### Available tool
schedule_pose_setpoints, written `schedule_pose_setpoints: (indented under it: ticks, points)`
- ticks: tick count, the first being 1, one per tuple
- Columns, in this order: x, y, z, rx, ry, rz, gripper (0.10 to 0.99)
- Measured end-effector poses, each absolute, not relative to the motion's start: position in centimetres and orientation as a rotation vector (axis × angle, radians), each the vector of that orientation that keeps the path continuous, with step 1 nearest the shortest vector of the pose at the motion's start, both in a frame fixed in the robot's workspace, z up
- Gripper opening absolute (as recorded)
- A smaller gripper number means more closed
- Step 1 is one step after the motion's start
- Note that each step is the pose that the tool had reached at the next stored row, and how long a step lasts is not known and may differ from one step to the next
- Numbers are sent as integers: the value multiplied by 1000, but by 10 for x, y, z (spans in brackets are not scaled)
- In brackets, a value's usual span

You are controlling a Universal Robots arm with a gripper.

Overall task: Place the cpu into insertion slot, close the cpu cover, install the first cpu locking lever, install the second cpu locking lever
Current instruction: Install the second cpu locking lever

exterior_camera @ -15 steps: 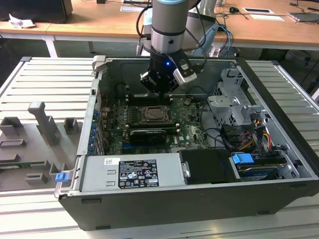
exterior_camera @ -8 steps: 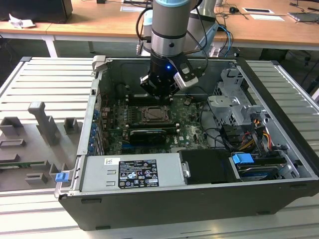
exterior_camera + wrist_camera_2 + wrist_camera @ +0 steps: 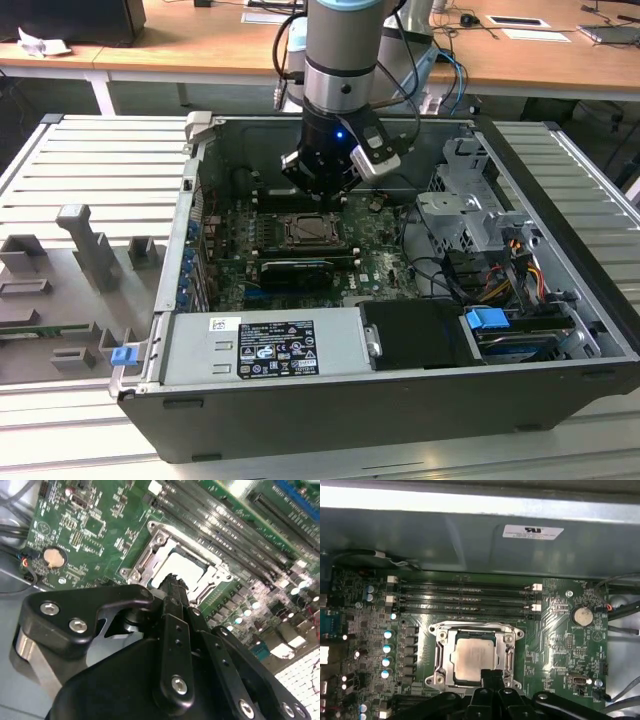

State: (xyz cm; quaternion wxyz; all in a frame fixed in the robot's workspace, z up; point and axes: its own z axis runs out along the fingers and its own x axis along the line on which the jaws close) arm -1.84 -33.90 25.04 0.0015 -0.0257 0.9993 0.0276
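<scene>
The claw (image 3: 492,677), seemingly clenched just above the seated cpu (image 3: 473,657), could scrape it or bend the cpu cover (image 3: 476,630) if it drops askew

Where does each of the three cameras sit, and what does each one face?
Exterior view: off the arm, above the open computer case; shows the arm and gripper.
First wrist view: on the arm, facing the cpu in the insertion slot; fingertips show.
Second wrist view: on the arm, oblique; gripper body in front.
Both wrist views share the cpu.
</scene>
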Motion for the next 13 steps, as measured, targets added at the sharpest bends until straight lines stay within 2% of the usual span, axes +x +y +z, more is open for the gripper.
schedule_pose_setpoints:
  ticks: [3, 8, 13]
  points:
    - [-19, -349, 249, -81, 3137, 90, 106]
    - [-20, -357, 246, -80, 3133, 154, 106]
    - [-23, -365, 240, -81, 3133, 156, 106]
